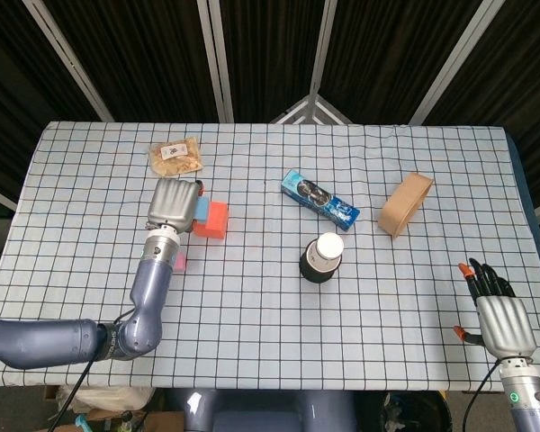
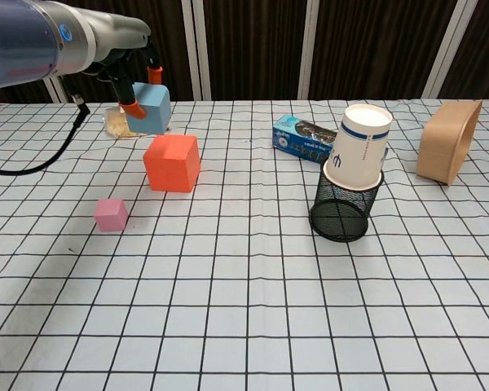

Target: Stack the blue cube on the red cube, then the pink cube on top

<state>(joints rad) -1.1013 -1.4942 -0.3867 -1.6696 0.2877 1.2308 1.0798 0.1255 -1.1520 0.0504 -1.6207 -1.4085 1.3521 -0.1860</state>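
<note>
Blue cube (image 1: 201, 208), head view: grasped by the left hand (image 1: 174, 204), raised beside the red cube (image 1: 213, 220); pink cube (image 1: 179, 262) nearer; right hand (image 1: 499, 313) spread, holding nothing. Chest view: blue cube (image 2: 154, 108) aloft behind the red cube (image 2: 172, 162); pink cube (image 2: 111, 214) on the table (image 2: 253, 301).

Blue cube (image 1: 201, 208) mostly hidden under left hand (image 1: 175, 203) in head view; pink cube (image 1: 179, 262) part-covered by forearm; snack bag (image 2: 116, 122) half hidden.

Bright even light, soft shadows, sharp
</note>
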